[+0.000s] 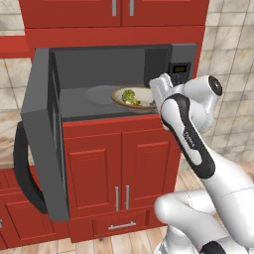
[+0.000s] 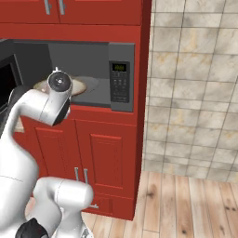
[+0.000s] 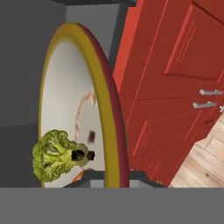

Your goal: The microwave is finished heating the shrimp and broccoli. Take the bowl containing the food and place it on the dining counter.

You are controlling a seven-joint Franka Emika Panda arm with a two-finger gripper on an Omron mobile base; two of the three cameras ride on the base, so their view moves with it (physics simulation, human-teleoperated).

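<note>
With its door (image 1: 42,134) swung fully open to the left, the dark-grey built-in microwave (image 1: 114,79) sits in a wall of red cabinets (image 1: 121,168), and we see one bowl (image 1: 134,96) held up off the cavity floor by the gripper near the front lip, just right of the round turntable plate (image 1: 99,94). Our single white arm (image 1: 191,134) rises from the lower right of the left base view and reaches to the bowl's right side, so the bowl lies straight ahead of the hand and slightly to its left, inside the oven.

From the hand view, which is rolled onto its side, the bowl's tan-brown rim (image 3: 103,109) runs as a tall arc from top to bottom, and its lower end falls right between the two dark finger tips of the gripper (image 3: 109,177). We judge the fingers straddle the rim, one inside the bowl and one outside; they already pinch it. The coming pull would have to run outward above the cavity floor, toward the base, with the rim kept level.

By our count: one broccoli floret (image 3: 54,155), bright green, lying on the cream inside close to the fingers; one small pinkish piece (image 3: 78,175) at the floret's foot, probably the shrimp; one control panel (image 2: 120,81) at the oven's right.
</note>
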